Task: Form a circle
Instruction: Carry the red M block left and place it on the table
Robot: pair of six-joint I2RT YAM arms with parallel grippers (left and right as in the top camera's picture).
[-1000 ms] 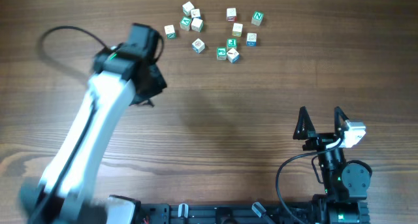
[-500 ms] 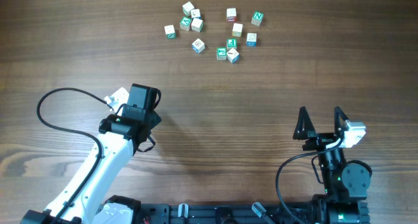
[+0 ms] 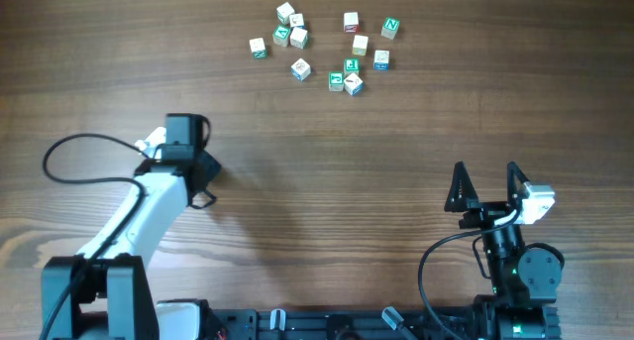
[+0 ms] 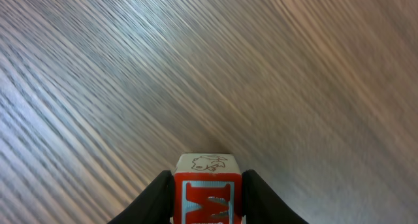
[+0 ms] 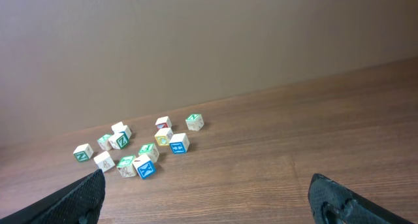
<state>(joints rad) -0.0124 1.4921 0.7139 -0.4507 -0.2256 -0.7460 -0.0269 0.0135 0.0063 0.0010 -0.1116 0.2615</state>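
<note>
So the left arm (image 3: 139,216) is stretching out from the near-left corner over the wooden table (image 3: 347,162), stopping well short of the scattered letter cubes (image 3: 322,48) lying at the far side. Its left gripper (image 3: 185,127) is pinching a red-faced cube (image 4: 208,196) marked M, with the jaws narrowed snug against its sides. Meanwhile the right gripper (image 3: 485,176) is sitting near its base, gaping wide and holding nothing.

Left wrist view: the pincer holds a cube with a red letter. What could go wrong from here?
1. The red-letter cube is gripped near the tips of the left pincer; it may slip or turn.
2. The other cubes lie crowded, some touching; placing one there may knock neighbours.
</note>
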